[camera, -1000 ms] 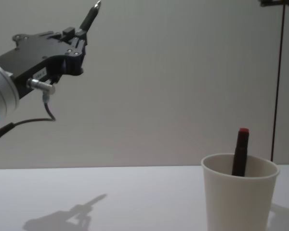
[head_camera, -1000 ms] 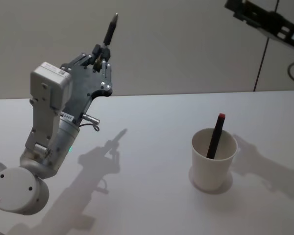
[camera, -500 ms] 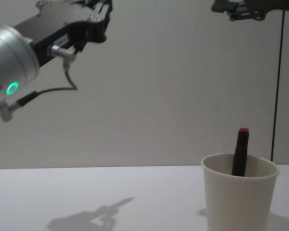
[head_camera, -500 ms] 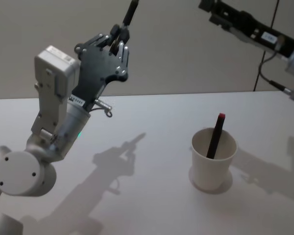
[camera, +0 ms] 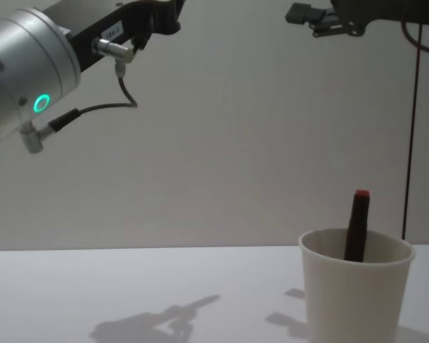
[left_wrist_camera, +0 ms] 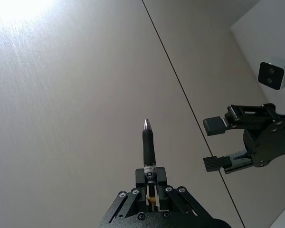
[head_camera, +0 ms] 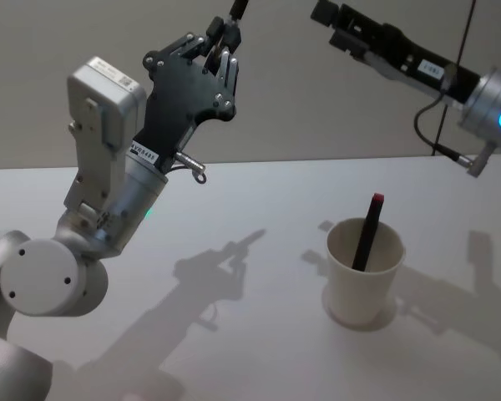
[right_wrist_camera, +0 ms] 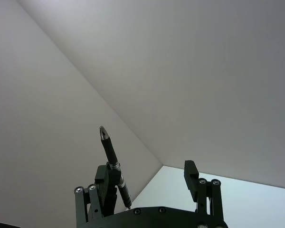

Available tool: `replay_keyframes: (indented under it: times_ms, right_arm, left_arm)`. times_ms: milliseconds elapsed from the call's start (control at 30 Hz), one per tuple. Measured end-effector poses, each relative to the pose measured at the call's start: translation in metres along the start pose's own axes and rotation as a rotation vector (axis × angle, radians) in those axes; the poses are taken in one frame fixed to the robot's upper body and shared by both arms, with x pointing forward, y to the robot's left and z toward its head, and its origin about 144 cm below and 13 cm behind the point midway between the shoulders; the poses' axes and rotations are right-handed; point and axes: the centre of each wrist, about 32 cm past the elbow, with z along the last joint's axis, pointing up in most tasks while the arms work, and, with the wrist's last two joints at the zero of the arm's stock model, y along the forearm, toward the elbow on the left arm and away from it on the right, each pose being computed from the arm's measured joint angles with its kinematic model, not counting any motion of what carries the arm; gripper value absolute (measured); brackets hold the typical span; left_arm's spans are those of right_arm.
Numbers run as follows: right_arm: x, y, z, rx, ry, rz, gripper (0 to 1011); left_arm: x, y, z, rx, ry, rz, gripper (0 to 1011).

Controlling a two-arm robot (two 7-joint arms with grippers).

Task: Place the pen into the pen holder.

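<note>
Pens: two. Black pen point(left_wrist_camera: 148, 145) with silver tip clamped in left gripper point(left_wrist_camera: 151, 183), high above left side of table point(head_camera: 259, 334), tip pointing up, well apart from cup. Red-ended pen point(head_camera: 369, 227) stands tilted inside paper cup point(head_camera: 357, 294), red end above rim. Paper cups: one, off-white, upright on table, right of centre. Right gripper point(left_wrist_camera: 213, 145) up high above and beyond cup, fingers spread, nothing between them, facing left gripper.

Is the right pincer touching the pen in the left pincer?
Apart. The left wrist view shows bare wall between the pen and the open right pincer; the left pincer grips the pen's middle.
</note>
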Motion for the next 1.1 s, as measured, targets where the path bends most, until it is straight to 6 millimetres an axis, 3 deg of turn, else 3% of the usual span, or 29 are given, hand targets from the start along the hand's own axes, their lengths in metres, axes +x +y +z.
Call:
replay_keyframes:
  times_ms: [600, 1100]
  right_arm:
    - [-0.002, 0.006, -0.004, 0.000, 0.004, 0.019, 1002]
    - [-0.007, 0.033, -0.004, 0.007, -0.077, 0.114, 1002]
  left_arm:
    - [0.000, -0.006, 0.002, -0.018, 0.002, -0.013, 132]
    - [0.000, -0.007, 0.002, -0.022, 0.002, -0.016, 132]
